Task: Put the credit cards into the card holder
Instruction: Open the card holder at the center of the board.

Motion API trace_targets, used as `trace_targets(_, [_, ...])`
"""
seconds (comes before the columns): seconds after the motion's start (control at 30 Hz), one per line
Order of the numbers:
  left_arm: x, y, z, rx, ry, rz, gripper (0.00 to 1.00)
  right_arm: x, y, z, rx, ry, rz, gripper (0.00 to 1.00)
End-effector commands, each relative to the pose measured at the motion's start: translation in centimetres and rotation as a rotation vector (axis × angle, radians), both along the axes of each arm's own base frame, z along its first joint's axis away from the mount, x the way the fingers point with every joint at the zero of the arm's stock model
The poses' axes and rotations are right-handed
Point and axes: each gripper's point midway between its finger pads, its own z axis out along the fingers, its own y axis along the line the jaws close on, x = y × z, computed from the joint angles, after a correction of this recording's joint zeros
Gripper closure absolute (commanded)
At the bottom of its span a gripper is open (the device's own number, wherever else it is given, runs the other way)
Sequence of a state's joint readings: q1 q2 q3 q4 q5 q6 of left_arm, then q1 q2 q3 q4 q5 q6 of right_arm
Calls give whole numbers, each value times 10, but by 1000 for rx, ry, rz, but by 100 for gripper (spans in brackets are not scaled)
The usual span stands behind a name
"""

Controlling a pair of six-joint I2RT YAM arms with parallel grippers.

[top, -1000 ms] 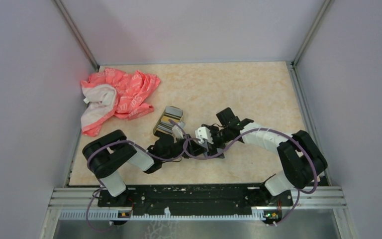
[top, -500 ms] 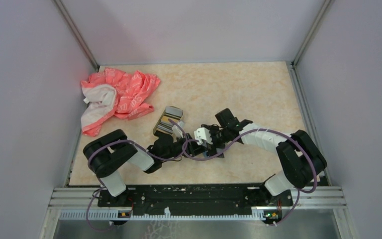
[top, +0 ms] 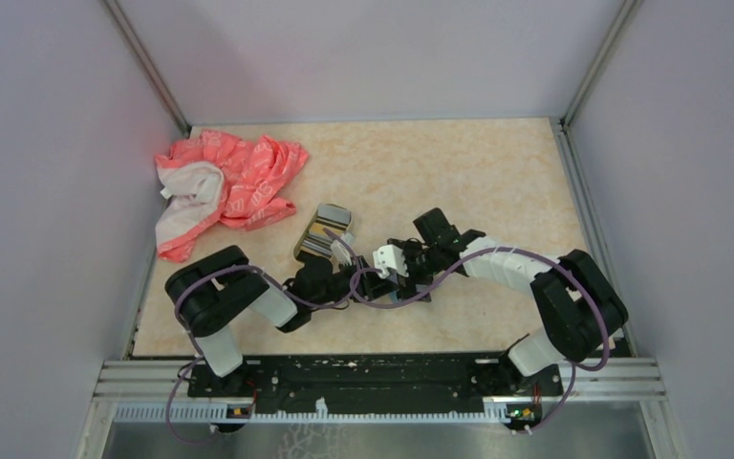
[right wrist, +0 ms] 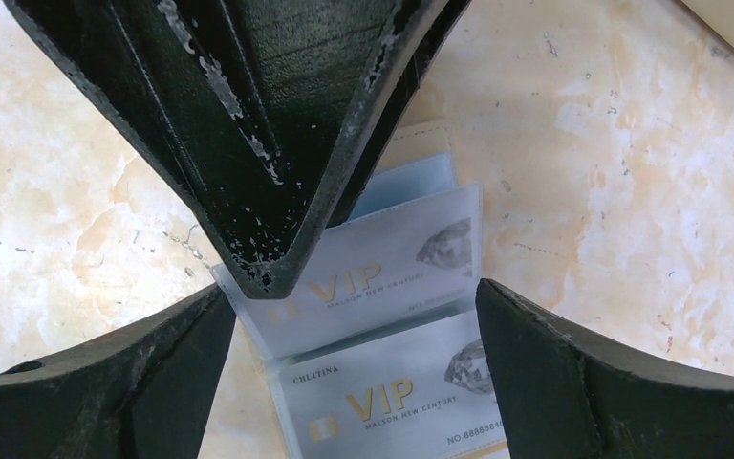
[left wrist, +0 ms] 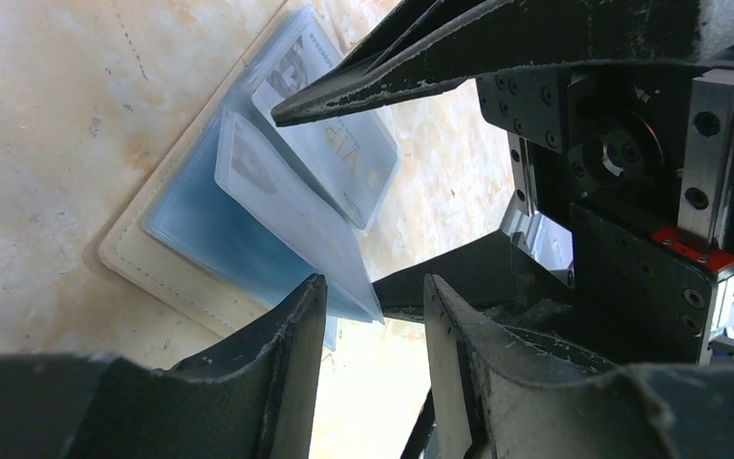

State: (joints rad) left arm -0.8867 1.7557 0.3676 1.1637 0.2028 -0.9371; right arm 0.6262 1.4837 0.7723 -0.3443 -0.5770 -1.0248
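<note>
The credit cards lie fanned in a stack on the table: a tan card [left wrist: 143,263] at the bottom, a pale blue card [left wrist: 201,229] on it, and silvery VIP cards [right wrist: 382,273] on top. My right gripper [right wrist: 356,306] is open, its fingers wide on either side of the VIP cards and low over them. My left gripper [left wrist: 375,287] faces it, jaws partly apart and gripping nothing. A card corner pokes just between its tips. The card holder [top: 327,229], a small tin with striped card edges showing, sits left of and beyond both grippers.
A crumpled pink and white cloth [top: 225,186] lies at the back left of the table. Grey walls close in the table on three sides. Both arms meet low near the table's middle, with purple cables looping over them.
The right gripper's jaws have narrowed a little around the cards. The left arm's elbow has shifted slightly right. The cards and the card holder have not moved.
</note>
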Motion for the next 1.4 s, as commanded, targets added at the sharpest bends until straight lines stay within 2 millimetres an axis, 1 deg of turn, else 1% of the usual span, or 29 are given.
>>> trace_targets(0.0, [4,-7,12,-56,-23,-21,51,6,6,18,61,-27,2,5])
trace_targets(0.23, [4,-11,23,-140,-37,-37,51,9,0,37,123,-13,-9,2])
trace_targets(0.4, [6,-15,27,-188,-33,-53,51,11,-7,45,139,0,-10,1])
trace_targets(0.53, [9,-22,24,-191,-19,-65,51,14,-11,51,155,5,-19,1])
trace_targets(0.67, [15,-33,22,-188,-9,-85,51,17,-18,59,176,13,-31,1])
trace_targets(0.87, [25,-49,16,-161,-4,-109,52,31,-36,88,253,-18,-89,1])
trace_targets(1.0, [32,-60,12,-139,-4,-122,51,42,-51,101,275,-47,-139,1])
trace_targets(1.13, [39,-67,1,-96,4,-124,51,49,-58,108,276,-47,-181,2])
trace_targets(1.23, [45,-71,-13,-47,17,-121,51,48,-58,111,292,-44,-177,2])
trace_targets(1.3, [51,-73,-20,-14,12,-112,52,46,-57,113,304,-41,-170,5])
trace_targets(1.37, [56,-73,-21,19,-12,-103,53,43,-56,114,312,-42,-150,9])
